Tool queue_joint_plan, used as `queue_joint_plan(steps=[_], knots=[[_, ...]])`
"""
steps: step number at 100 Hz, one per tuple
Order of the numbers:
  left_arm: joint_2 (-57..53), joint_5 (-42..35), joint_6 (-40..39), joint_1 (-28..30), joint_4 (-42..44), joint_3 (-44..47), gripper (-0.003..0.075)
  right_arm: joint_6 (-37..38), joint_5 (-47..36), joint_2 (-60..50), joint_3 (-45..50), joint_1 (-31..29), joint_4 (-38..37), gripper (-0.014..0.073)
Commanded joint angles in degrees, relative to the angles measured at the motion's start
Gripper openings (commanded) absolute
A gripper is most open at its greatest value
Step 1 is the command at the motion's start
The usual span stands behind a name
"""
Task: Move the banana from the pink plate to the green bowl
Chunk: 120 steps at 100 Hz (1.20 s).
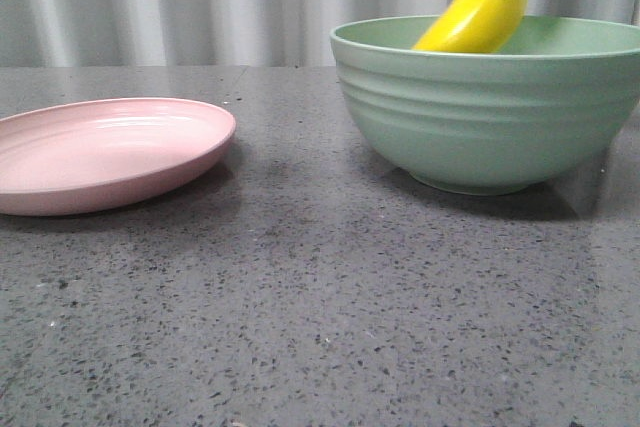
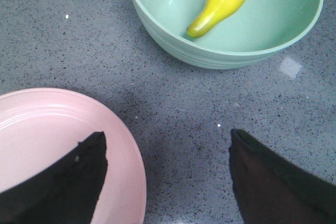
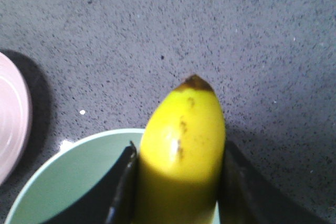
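Note:
The yellow banana [image 1: 482, 2] hangs upright with its lower end inside the pale green bowl [image 1: 480, 117] at the right of the table. My right gripper [image 3: 179, 150] is shut on the banana [image 3: 184, 135], fingers on both sides, above the bowl [image 3: 68, 177]. In the left wrist view the banana [image 2: 223, 1] points down toward the bowl's inner wall [image 2: 283, 14]; I cannot tell if it touches. The pink plate [image 1: 100, 152] lies empty at the left. My left gripper [image 2: 166, 134] is open and empty, high over the plate's rim [image 2: 131, 150].
The table is dark grey speckled stone [image 1: 320, 307]. A pale corrugated wall [image 1: 200, 7] stands behind it. A gap of bare tabletop separates the plate and the bowl. The plate's edge also shows in the right wrist view [image 3: 10, 114].

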Motion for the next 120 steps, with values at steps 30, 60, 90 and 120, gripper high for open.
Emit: queue_joint_plan(steps=[30, 60, 90, 120], knots=[[-1.68, -2.59, 0.06, -0.31, -2.84, -1.82, 0.0449, -0.38, -2.13, -1.73, -1.48, 0.16, 0.64, 0.0333], [-1.88, -2.92, -0.82, -0.31, -3.12, -1.82, 0.0237, -0.38, 1.57, -4.02, -2.59, 0.16, -0.67, 0.0097], [-4.25, -6.44, -2.38, -0.31, -3.12, -1.70, -0.0020, -0.26, 1.76, -11.32, -1.40, 0.16, -1.78, -0.0060], [-12.19, -17.28, -2.38, -0.31, -2.28, 3.88, -0.0020, -0.26, -10.36, -27.07, 13.51, 0.16, -2.04, -0.0060]])
